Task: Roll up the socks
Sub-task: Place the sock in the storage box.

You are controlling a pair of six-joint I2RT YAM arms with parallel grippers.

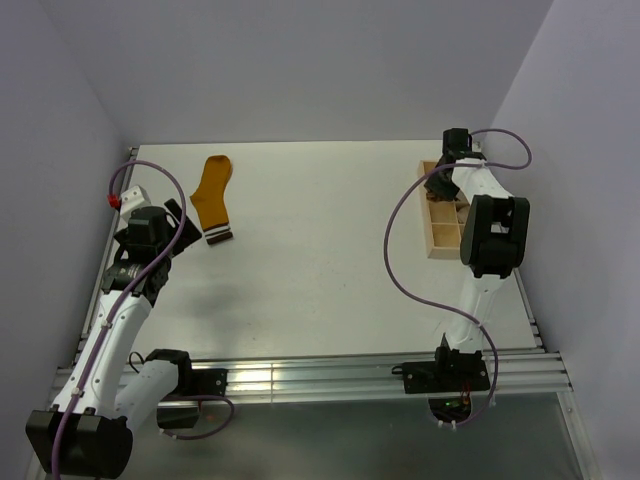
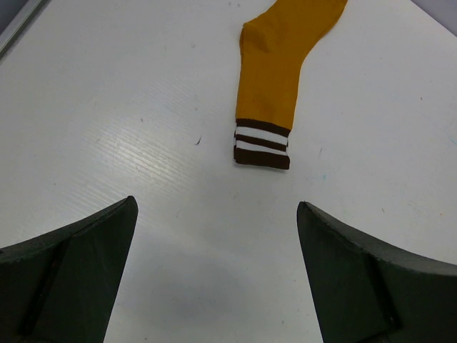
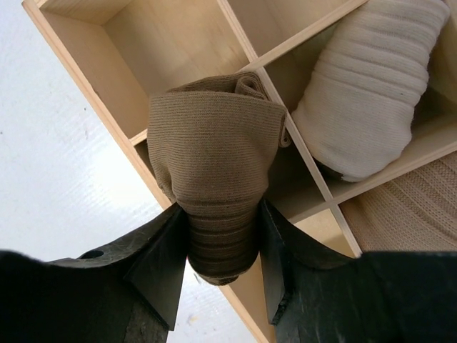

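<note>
Fingers (image 3: pixel 158 266) of right gripper (image 3: pixel 223 250) loosen around the rolled tan sock (image 3: pixel 214 150) over the right-edge box (image 3: pixel 178 43), stowing it; left gripper (image 2: pixel 214 268) gapes empty, mustard sock (image 2: pixel 275 64) likely next

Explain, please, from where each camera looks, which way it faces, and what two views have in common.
Top external: above and behind the bases, looking down on the table; left arm and right arm show.
Left wrist: on the left arm, facing down at the mustard sock lying flat; the open left gripper frames it.
Right wrist: over the wooden box, looking into it; the right gripper is opening around the tan sock, beside a cream bundle.
Shared: top and left wrist both show the mustard sock.
</note>
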